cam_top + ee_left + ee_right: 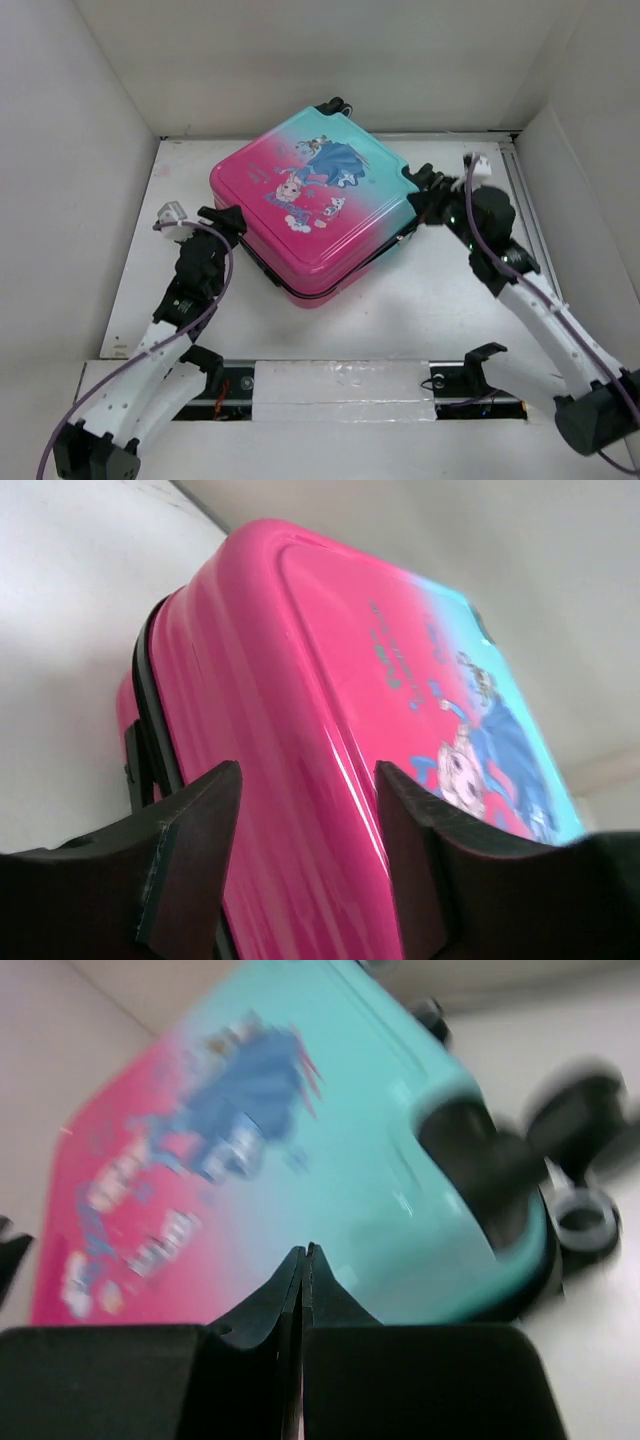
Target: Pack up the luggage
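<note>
While I watch the overhead view, I see the small hard-shell suitcase with a pink-to-teal gradient and cartoon princess print point(315, 210) lying flat and closed on the white table point(400, 320), turned like a diamond in the upper middle of the frame. Its pink corner points to the lower left and its teal end to the upper right. A black wheel point(332, 104) sticks out at its top corner. My left gripper point(222, 222) sits at the suitcase's left corner, and my right gripper point(425, 195) sits at its right corner, by the teal end.

From the left wrist camera, the pink side of the suitcase point(330, 680) fills the centre, with its black trim seam point(150, 680) running down the left. The left gripper point(305, 780) has its black fingers point(195, 860) spread apart, the pink edge showing in the gap. I cannot tell whether they touch the shell.

From the right wrist camera, which is blurred, the printed lid point(330, 1130) slopes across the frame, and black-and-white wheels point(585, 1220) show at the right. The right gripper point(305, 1255) has its fingertips pressed together with nothing between them, at the lower centre.
</note>
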Tool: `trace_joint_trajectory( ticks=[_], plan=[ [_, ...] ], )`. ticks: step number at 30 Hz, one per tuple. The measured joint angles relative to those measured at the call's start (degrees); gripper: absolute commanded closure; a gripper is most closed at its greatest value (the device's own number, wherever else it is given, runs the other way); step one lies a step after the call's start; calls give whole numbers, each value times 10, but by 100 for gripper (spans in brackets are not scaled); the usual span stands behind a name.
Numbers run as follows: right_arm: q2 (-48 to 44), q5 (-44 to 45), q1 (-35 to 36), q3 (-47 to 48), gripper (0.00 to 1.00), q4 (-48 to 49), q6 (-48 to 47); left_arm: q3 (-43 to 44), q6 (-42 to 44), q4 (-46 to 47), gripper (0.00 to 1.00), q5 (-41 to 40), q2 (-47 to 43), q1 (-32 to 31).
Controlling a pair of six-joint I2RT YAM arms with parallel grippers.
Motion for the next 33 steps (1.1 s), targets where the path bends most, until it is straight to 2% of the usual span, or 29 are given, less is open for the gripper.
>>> trace_joint_trajectory(
  ticks=[4, 8, 13, 17, 20, 24, 28, 33],
  plan=[
    [-113, 98, 11, -168, 100, -30, 35, 54, 3, 34, 33, -7, 104, 18],
    [-174, 147, 5, -239, 100, -54, 56, 200, 12, 64, 33, 25, 246, 70],
    [-61, 132, -5, -229, 100, -19, 66, 451, 49, 46, 33, 89, 454, 130],
    [71, 91, -3, -184, 100, -12, 65, 568, 75, -2, 33, 141, 570, 168],
    [136, 75, 5, -125, 100, -24, 53, 548, 78, -29, 33, 174, 591, 200],
    [214, 75, 6, -48, 100, -42, 40, 447, 63, -25, 35, 186, 561, 226],
    [321, 78, -5, 59, 100, -45, 28, 330, 61, 10, 35, 149, 460, 222],
    [415, 63, -29, 174, 100, -42, 21, 248, 58, 38, 40, 138, 300, 206]
  ],
)
